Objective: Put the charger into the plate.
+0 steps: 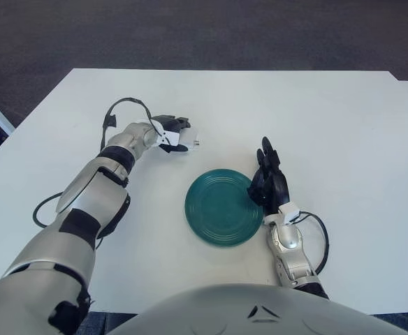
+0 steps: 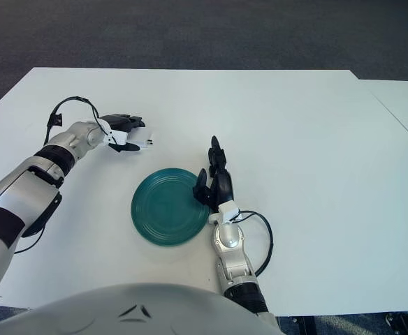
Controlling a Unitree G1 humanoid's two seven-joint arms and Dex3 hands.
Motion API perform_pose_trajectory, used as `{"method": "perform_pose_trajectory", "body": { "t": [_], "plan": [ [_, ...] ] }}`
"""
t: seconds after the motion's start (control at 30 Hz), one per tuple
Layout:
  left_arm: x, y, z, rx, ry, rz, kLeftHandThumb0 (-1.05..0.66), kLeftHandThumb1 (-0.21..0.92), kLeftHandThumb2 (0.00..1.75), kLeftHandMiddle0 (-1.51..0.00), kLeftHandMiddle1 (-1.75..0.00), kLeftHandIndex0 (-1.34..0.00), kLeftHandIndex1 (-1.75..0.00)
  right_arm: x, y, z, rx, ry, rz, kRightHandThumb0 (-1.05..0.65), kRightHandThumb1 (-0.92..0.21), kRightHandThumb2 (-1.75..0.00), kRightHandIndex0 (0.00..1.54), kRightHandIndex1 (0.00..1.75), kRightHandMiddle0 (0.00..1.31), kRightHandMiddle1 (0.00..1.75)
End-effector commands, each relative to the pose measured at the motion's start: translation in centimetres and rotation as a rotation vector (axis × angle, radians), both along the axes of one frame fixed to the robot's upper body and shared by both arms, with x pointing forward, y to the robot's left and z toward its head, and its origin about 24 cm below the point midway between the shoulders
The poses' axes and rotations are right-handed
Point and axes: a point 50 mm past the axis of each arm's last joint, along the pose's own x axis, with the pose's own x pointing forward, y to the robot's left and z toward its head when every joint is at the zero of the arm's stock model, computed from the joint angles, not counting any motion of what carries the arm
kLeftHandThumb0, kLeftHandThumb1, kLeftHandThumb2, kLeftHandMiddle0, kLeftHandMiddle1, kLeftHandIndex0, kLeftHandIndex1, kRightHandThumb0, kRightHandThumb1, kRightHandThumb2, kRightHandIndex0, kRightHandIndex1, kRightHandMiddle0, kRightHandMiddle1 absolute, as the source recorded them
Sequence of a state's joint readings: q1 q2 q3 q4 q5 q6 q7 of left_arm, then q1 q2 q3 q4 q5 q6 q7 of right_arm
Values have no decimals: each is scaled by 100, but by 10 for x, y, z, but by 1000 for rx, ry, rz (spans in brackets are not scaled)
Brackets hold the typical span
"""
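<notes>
One white charger (image 1: pixel 184 138) is between the still-open fingers of the left hand (image 1: pixel 168 131), not yet gripped, at about ten o'clock from the green plate (image 1: pixel 223 206) and apart from it. At the plate's three o'clock edge the right hand (image 1: pixel 269 179) is seen, fingers straight and pressed together, holding nothing, on the white table (image 1: pixel 344 125).

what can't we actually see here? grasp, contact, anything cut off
- Charger: both eye views, mostly covered by the left hand; its underside and table contact are hidden.
- Right hand: shows at the right rim of the plate; touching or not, cannot tell.
- Both arms: cut off by the lower edge.
</notes>
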State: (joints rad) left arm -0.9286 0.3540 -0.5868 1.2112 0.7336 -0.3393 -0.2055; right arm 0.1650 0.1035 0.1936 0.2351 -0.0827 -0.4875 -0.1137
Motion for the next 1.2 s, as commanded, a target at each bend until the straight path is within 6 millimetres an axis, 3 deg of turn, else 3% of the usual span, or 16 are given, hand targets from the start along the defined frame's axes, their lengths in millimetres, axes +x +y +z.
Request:
{"method": "perform_pose_trajectory", "body": {
  "t": [0.0,0.6,1.0,1.07,1.17],
  "plan": [
    [3,-2,6,14,1,-10,-103,92,55,-19,-4,-14,-76,-30,-2,-31,13,171,-18,-68,-92,-108,0,0,3,2],
    [-2,-1,-6,27,20,13,-102,92,54,-15,0,-12,-74,-33,-13,-31,32,156,0,-68,-92,-107,0,0,3,3],
    [-3,-2,-10,77,-41,-10,-99,92,51,-29,-6,-19,-83,-31,-17,-30,41,134,-2,-71,-92,-105,0,0,1,3],
    [-3,-1,-10,118,-70,-28,-93,92,48,-32,-13,-18,-92,-30,-18,-31,45,135,-13,-72,-92,-104,0,0,0,3],
    [-2,1,-11,193,-128,-61,-80,92,43,-15,-60,-14,-112,-29,-19,-31,46,131,-24,-75,-92,-103,0,0,0,2]
  ]
}}
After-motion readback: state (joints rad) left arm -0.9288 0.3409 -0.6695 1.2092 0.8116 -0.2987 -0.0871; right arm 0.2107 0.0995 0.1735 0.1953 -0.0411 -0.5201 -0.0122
